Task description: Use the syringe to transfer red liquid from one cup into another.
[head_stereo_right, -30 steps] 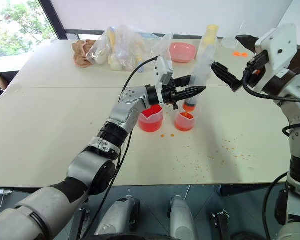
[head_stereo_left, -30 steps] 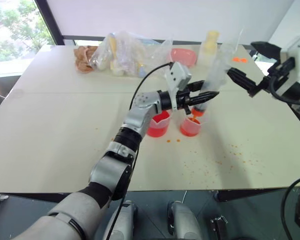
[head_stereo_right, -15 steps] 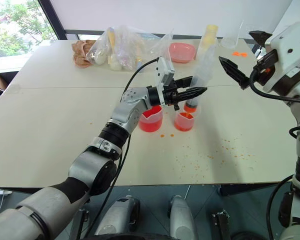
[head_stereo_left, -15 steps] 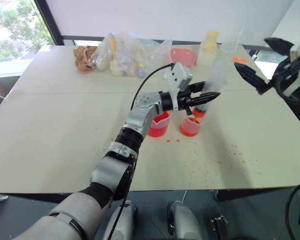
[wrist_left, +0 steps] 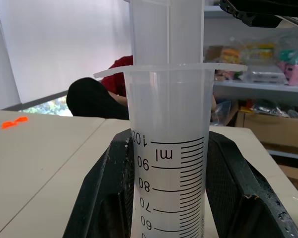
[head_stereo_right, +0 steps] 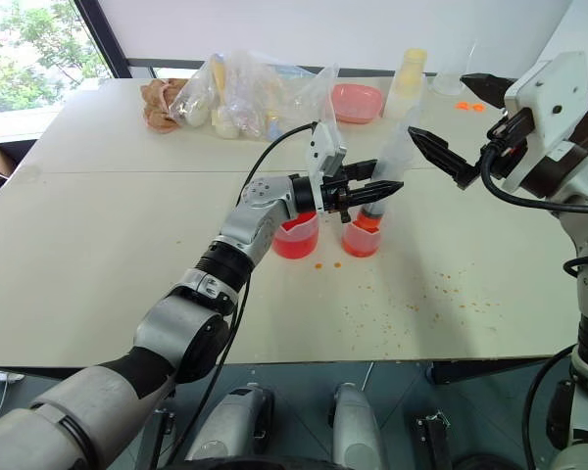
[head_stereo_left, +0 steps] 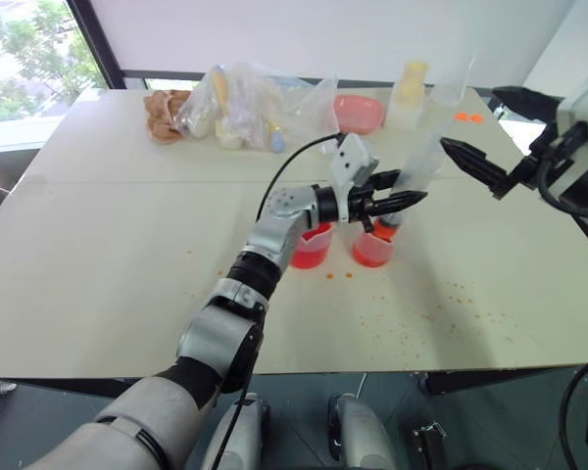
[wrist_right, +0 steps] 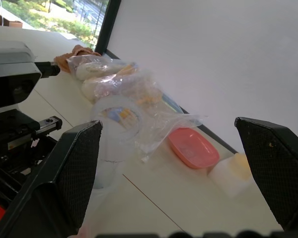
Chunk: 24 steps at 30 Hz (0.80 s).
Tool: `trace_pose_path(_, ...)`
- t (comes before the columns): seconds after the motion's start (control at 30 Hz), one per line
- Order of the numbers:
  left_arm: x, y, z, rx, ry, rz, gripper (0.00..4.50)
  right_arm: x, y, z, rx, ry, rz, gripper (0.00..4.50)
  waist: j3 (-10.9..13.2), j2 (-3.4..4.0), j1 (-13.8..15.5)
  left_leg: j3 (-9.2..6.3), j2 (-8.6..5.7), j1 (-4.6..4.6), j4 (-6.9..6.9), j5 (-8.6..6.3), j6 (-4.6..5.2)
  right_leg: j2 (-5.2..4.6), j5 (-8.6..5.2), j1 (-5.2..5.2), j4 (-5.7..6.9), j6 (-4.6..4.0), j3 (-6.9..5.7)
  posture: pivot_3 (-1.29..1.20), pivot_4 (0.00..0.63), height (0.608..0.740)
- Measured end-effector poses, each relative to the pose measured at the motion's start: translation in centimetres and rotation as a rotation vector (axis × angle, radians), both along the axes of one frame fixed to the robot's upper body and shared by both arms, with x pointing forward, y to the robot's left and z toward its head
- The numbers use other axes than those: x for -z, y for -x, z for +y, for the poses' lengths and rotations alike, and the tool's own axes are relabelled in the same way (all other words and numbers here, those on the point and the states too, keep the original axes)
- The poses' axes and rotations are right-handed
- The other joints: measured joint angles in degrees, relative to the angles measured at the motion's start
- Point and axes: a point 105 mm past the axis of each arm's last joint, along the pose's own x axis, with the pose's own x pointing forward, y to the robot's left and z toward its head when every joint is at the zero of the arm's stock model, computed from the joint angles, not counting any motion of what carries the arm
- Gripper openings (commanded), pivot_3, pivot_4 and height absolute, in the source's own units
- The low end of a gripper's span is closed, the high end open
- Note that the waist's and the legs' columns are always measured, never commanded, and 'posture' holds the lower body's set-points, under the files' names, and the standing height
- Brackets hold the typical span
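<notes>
Clear syringe [head_stereo_right: 394,162], orange tip; red liquid [head_stereo_right: 296,242].

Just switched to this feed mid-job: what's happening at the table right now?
The left gripper is shut on the syringe, holding it upright with its orange tip in the smaller cup of red liquid. The spouted beaker stands beside it, also holding red liquid. The right gripper is open, hovering near the plunger top without touching it. Red droplets speckle the table.

At the table's [head_stereo_left: 98,245] far edge sit clear plastic bags [head_stereo_left: 245,103], a crumpled brown bag [head_stereo_left: 163,113], a pink dish [head_stereo_left: 359,111] and a pale yellow bottle [head_stereo_left: 413,83].
</notes>
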Motion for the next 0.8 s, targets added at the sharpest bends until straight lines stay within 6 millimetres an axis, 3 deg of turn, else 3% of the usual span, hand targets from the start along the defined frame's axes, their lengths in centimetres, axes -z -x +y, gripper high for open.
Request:
trace_pose_path(0.07, 0.1, 0.1, 0.0, 0.007, -0.011, -0.005, 1.44, 0.1, -0.1, 0.1, -0.006, -0.009, -0.001, 4.46, 0.0, 0.00, 0.0, 0.00, 0.00, 0.00, 0.00, 0.00, 0.00, 0.00, 0.00, 0.00, 0.00, 0.00, 0.00, 0.00, 0.150, 0.740)
trace_pose_path(0.17, 0.3, 0.2, 0.2, 0.014, -0.028, -0.020, 1.44, 0.2, -0.4, 0.4, -0.009, 0.000, -0.007, 3.60, 0.0, 0.01, -0.1, 0.01, 0.00, 0.02, 0.00, 0.00, 0.00, 0.00, 0.00, 0.00, 0.01, 0.00, 0.00, 0.00, 0.150, 0.740)
trace_pose_path(0.4, 0.3, 0.4, -0.1, 0.022, -0.028, -0.024, 1.44, 1.1, -0.9, 1.7, -0.055, 0.025, 0.004, 0.05, 0.0, 0.01, 0.0, 0.00, 0.00, 0.01, 0.00, 0.00, 0.00, 0.00, 0.00, 0.00, 0.01, 0.00, 0.00, 0.00, 0.150, 0.740)
trace_pose_path(0.8, 0.1, -0.1, 0.5, -0.006, -0.025, -0.014, 1.44, 1.6, -1.1, 2.3, -0.060, -0.028, 0.010, 0.05, 0.0, 0.01, 0.0, -0.01, 0.00, 0.01, 0.00, 0.00, 0.00, 0.00, 0.00, 0.00, 0.01, 0.00, 0.00, 0.00, 0.150, 0.740)
